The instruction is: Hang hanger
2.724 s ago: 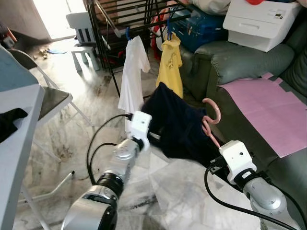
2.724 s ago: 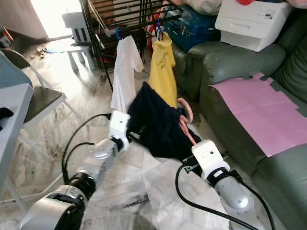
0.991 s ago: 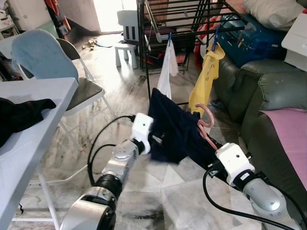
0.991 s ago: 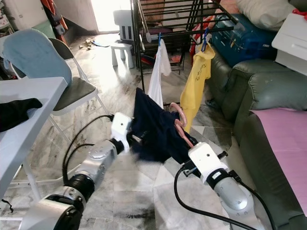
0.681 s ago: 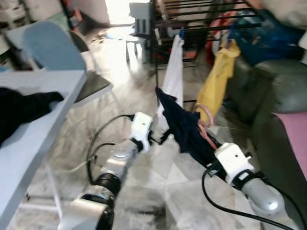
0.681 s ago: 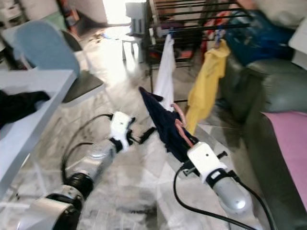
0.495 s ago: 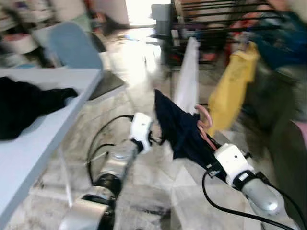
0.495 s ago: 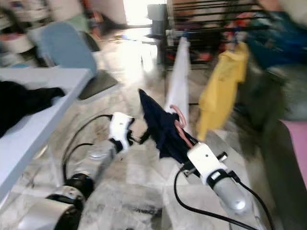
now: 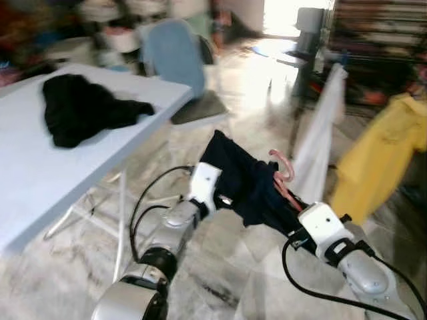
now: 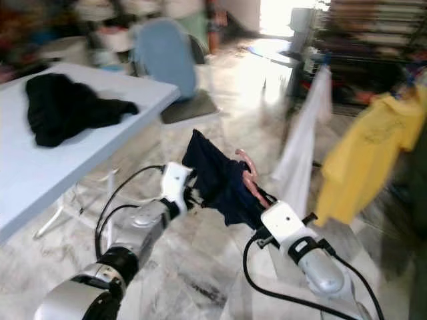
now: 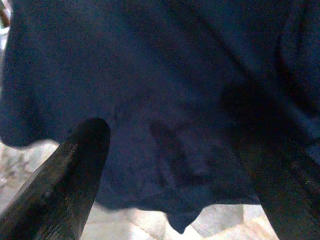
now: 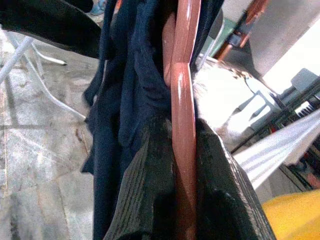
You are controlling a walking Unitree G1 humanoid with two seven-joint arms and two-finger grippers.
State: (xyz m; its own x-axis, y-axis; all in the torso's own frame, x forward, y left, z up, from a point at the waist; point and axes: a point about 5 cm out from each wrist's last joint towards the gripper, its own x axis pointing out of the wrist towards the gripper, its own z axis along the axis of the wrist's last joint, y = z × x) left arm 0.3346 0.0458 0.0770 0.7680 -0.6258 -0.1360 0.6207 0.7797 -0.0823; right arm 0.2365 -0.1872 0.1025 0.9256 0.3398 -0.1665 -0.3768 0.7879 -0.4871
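Right wrist view: the right end effector pinched the pink hanger carrying a navy garment; left end effector fingers stood spread.

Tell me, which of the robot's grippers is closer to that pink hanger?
The right. The right gripper is clamped on the pink hanger itself, its fingers on either side of the bar. The left gripper is off to the side, at the navy garment draped on it.
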